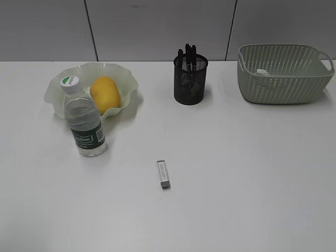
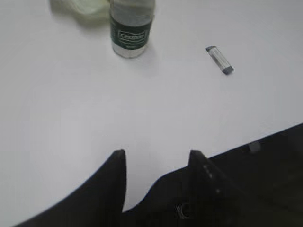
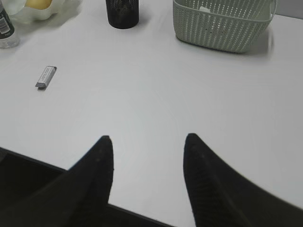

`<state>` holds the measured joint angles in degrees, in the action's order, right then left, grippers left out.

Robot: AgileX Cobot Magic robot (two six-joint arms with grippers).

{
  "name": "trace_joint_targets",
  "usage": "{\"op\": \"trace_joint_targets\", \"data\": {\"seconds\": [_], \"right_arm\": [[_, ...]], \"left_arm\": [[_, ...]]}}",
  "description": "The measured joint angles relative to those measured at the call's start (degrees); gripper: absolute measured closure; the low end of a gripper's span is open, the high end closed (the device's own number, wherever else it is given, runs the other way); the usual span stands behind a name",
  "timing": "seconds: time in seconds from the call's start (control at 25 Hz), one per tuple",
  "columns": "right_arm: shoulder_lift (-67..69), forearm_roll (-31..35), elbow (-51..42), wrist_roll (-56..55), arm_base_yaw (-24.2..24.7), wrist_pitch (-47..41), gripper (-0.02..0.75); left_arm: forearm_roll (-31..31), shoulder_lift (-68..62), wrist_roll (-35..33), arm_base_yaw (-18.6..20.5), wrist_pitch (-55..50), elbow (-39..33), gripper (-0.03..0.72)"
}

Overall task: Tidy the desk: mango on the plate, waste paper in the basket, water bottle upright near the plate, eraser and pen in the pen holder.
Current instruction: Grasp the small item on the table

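A yellow mango point(image 1: 105, 93) lies on the pale green wavy plate point(image 1: 55, 87). A water bottle point(image 1: 83, 119) stands upright just in front of the plate. A grey eraser point(image 1: 163, 174) lies flat on the table's middle; it also shows in the left wrist view point(image 2: 219, 59) and the right wrist view point(image 3: 45, 77). The black mesh pen holder point(image 1: 190, 80) holds black pens point(image 1: 188, 55). A white scrap of paper point(image 1: 262, 72) lies in the green basket point(image 1: 283, 79). My left gripper point(image 2: 157, 153) and right gripper point(image 3: 148, 139) are open and empty, near the table's front edge, out of the exterior view.
The white table point(image 1: 236, 173) ends at a dark front edge point(image 2: 265, 137) close under both grippers. A grey panelled wall point(image 1: 157, 26) stands behind the table.
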<state>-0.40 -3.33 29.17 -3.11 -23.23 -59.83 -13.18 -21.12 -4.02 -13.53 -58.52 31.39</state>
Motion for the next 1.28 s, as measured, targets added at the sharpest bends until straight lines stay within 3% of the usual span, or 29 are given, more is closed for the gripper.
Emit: {"op": "trace_joint_targets", "data": {"seconds": [0.16, 0.32, 0.4, 0.52, 0.6, 0.68, 0.76, 0.96, 1.16, 1.28], "right_arm": [[0.00, 0.00, 0.00, 0.07, 7.63, 0.00, 0.349], [0.00, 0.00, 0.00, 0.08, 12.31, 0.00, 0.351], [0.00, 0.00, 0.00, 0.08, 12.55, 0.00, 0.351], [0.00, 0.00, 0.00, 0.08, 12.55, 0.00, 0.351], [0.00, 0.00, 0.00, 0.08, 12.55, 0.05, 0.353], [0.00, 0.00, 0.00, 0.17, 12.55, 0.04, 0.353], [0.00, 0.00, 0.00, 0.17, 12.55, 0.04, 0.353], [0.00, 0.00, 0.00, 0.17, 12.55, 0.04, 0.353], [0.00, 0.00, 0.00, 0.21, 12.55, 0.04, 0.353], [0.00, 0.00, 0.00, 0.21, 12.55, 0.04, 0.353]], "left_arm": [[-5.30, -12.31, -4.70, 0.00, 5.30, 3.24, 0.412], [-7.73, -23.58, -7.01, -1.18, 7.98, 8.31, 0.430], [-8.48, -29.75, -7.28, -4.17, 9.92, 10.66, 0.433], [-8.75, -36.98, -6.62, -13.86, 14.00, 14.23, 0.446], [-5.24, -43.99, -1.48, -22.74, 17.47, 16.78, 0.456], [1.69, -52.19, 9.51, -29.22, 19.36, 19.44, 0.452], [6.48, -61.95, 17.52, -32.40, 19.98, 22.87, 0.410], [5.27, -80.63, 25.97, -33.13, 21.38, 32.24, 0.218], [11.76, -91.48, 43.98, -33.13, 23.94, 40.08, 0.189], [15.39, -96.18, 51.26, -33.13, 22.55, 43.55, 0.207]]}}
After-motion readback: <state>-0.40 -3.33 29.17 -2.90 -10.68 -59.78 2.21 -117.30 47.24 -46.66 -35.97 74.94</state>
